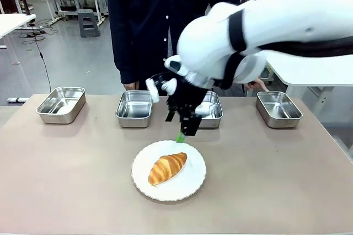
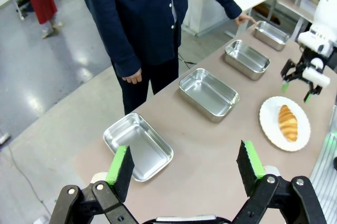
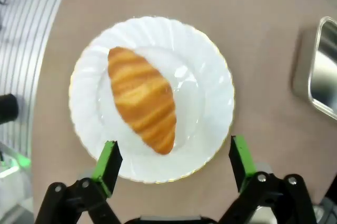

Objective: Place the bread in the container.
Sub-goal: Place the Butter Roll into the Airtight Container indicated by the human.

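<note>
Slowly lower the wide-open right claw [image 3: 174,148] over the bread [image 3: 141,98], then squeeze softly across its fat middle.

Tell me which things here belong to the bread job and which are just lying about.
In the job: bread on the white plate; right pincer, open above it; four steel trays, which one unclear.
Just about: left pincer, open, far from the plate; person standing by.

Front across, wrists above — plate [image 1: 190,182] shared
</note>
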Action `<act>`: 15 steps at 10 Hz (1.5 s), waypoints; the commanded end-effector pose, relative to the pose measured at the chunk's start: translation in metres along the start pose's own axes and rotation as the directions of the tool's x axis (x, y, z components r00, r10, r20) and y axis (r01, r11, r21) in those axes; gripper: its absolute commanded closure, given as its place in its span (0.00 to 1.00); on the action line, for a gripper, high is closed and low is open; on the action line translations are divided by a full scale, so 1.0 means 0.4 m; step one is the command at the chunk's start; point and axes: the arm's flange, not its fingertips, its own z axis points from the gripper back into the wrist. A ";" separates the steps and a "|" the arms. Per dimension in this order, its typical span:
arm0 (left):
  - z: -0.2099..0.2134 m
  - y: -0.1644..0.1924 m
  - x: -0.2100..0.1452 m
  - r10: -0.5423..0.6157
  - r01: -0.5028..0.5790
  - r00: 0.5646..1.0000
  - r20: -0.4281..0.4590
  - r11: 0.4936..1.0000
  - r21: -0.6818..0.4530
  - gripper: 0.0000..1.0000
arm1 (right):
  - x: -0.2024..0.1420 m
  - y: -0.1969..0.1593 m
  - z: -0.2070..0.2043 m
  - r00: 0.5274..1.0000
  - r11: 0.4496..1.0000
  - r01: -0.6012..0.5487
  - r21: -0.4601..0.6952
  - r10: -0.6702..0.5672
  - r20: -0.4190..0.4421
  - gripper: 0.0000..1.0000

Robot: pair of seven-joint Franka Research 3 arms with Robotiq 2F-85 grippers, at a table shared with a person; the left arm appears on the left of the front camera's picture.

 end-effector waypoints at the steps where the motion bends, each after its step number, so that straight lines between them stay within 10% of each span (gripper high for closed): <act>1: 0.004 -0.001 -0.003 -0.004 0.004 1.000 0.010 1.000 -0.006 0.00 | 0.050 0.022 -0.039 0.986 0.994 -0.110 -0.017 0.107 -0.127 0.00; 15: 0.004 -0.001 -0.003 -0.004 0.004 1.000 0.010 1.000 -0.006 0.00 | 0.128 0.108 -0.203 0.890 0.939 -0.316 0.135 0.343 -0.302 0.00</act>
